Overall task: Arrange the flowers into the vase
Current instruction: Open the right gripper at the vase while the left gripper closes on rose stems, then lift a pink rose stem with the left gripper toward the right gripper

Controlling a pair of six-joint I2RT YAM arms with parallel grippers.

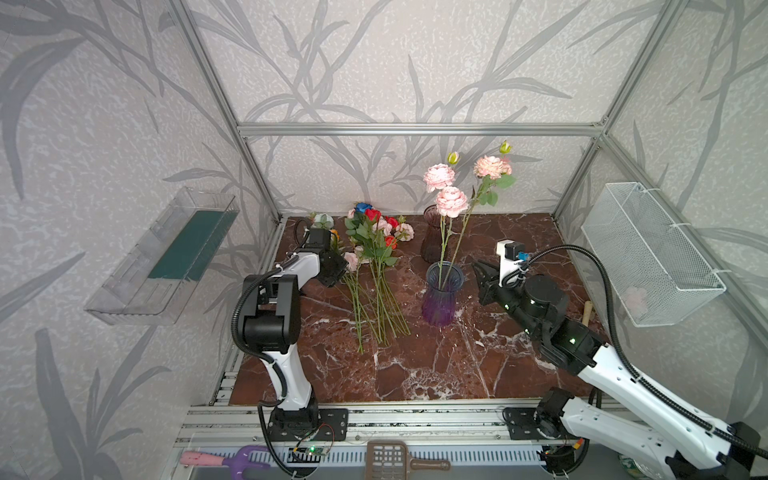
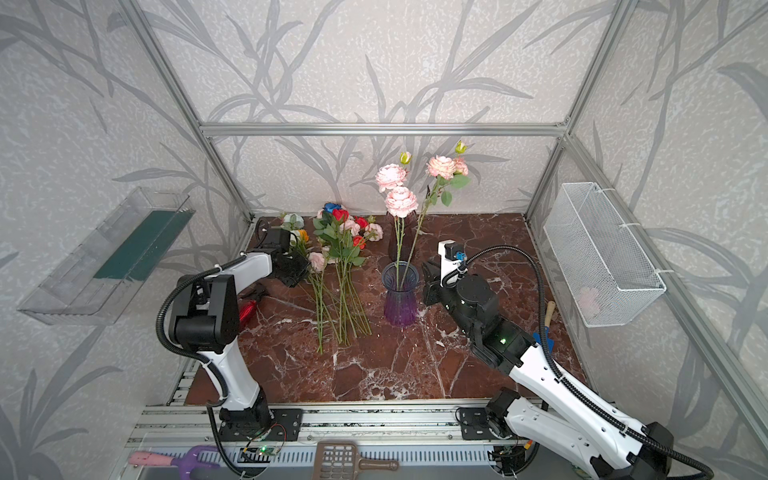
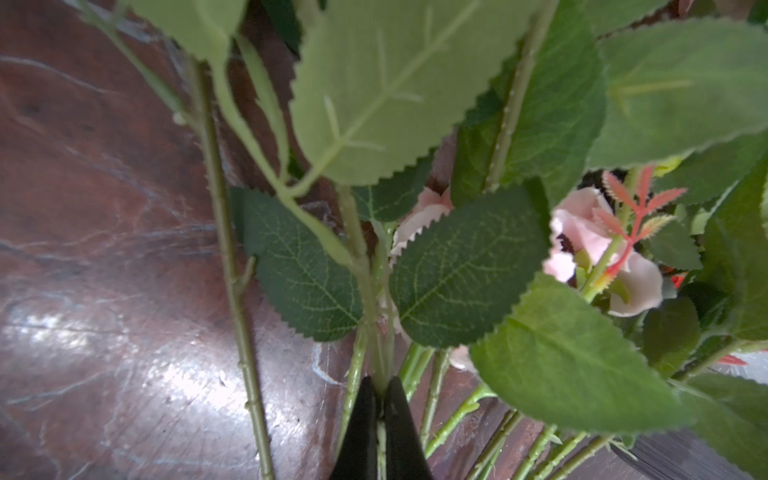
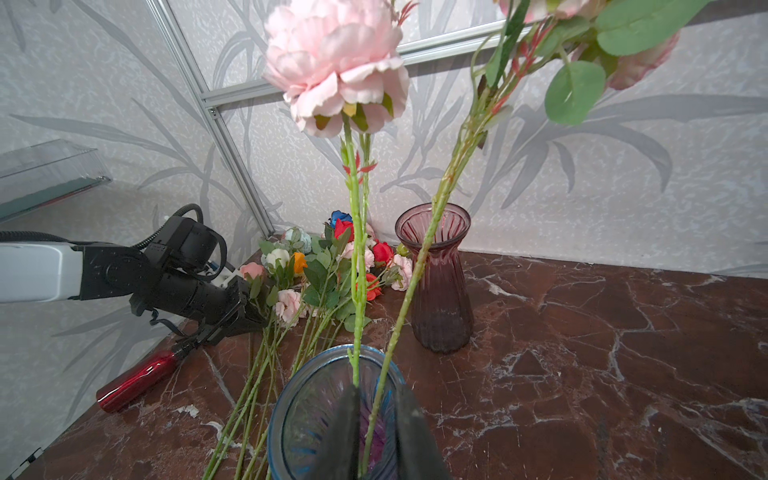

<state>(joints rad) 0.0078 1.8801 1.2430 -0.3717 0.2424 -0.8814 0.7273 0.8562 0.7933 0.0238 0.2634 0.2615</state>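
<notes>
Now the left jaws clench one stem (image 3: 376, 349) among the flowers (image 1: 374, 245) lying on the tabletop (image 1: 415, 374) at nine o'clock from the front vase (image 1: 439, 301), while the right jaws stand slightly parted and empty at its three o'clock.

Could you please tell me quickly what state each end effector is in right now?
Left end effector: closed on a green flower stem.
Right end effector: slightly open, holding nothing, beside the blue-rimmed vase.

A red bottle (image 4: 137, 380) lies on the brown marble table (image 1: 415, 365). A white wire basket (image 1: 615, 232) hangs right of the table and a clear tray (image 1: 124, 291) hangs left of it.
</notes>
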